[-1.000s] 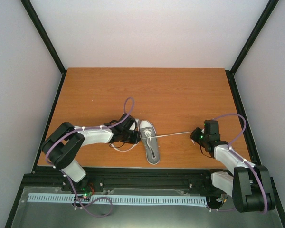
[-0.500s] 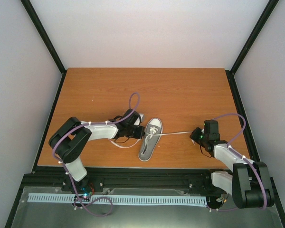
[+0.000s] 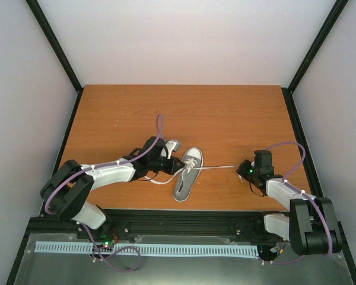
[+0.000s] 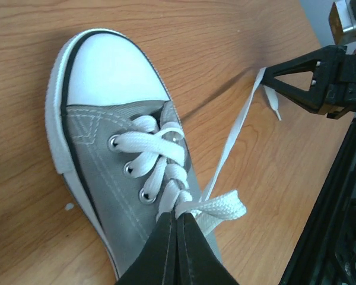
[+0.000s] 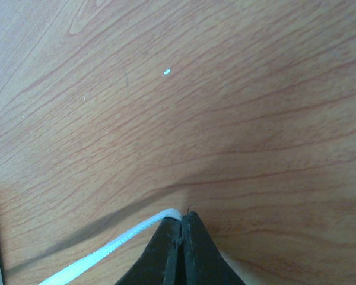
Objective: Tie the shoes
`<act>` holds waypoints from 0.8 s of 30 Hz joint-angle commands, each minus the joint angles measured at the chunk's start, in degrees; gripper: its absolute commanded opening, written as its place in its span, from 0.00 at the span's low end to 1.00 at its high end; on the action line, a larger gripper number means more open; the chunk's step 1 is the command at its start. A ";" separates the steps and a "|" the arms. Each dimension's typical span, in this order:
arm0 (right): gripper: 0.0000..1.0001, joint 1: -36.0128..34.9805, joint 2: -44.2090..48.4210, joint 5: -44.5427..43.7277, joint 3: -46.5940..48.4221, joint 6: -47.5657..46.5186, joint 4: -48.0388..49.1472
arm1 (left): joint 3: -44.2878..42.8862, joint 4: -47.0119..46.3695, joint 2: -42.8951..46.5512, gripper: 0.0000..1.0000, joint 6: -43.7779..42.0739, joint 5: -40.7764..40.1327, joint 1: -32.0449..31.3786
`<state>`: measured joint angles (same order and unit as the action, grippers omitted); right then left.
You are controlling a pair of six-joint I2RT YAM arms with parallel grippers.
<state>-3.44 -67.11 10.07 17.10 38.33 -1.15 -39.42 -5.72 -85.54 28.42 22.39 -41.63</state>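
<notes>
The grey sneaker [image 3: 187,174] with a white toe cap lies on the wooden table [image 3: 178,113], toe pointing away from me and slightly right. It fills the left wrist view [image 4: 115,148]. My left gripper [image 3: 179,164] is shut on a white lace [image 4: 216,208] at the middle of the lacing [image 4: 178,215]. My right gripper [image 3: 242,168] is shut on the other white lace [image 3: 216,168], which runs taut from the shoe to the right. In the right wrist view the lace [image 5: 107,252] leaves the closed tips [image 5: 182,216] toward the lower left. The right gripper also shows in the left wrist view [image 4: 311,80].
A loose stretch of lace [image 3: 157,180] lies on the table left of the shoe, under the left arm. The table's near edge [image 3: 178,209] runs just below the shoe's heel. Black frame rails stand along both sides.
A second ago the shoe pointed away from me; it has swung its toe to the right. My left gripper moved up. The right gripper has barely moved.
</notes>
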 commanded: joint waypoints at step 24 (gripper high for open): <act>0.73 -23.30 -29.88 14.86 44.13 -8.93 -1.82 | 2.91 -9.06 2.92 0.01 -1.37 0.16 -0.03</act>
<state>-27.90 -101.89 23.22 66.15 30.98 -1.93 -36.95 -11.79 -83.33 27.22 23.42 -41.63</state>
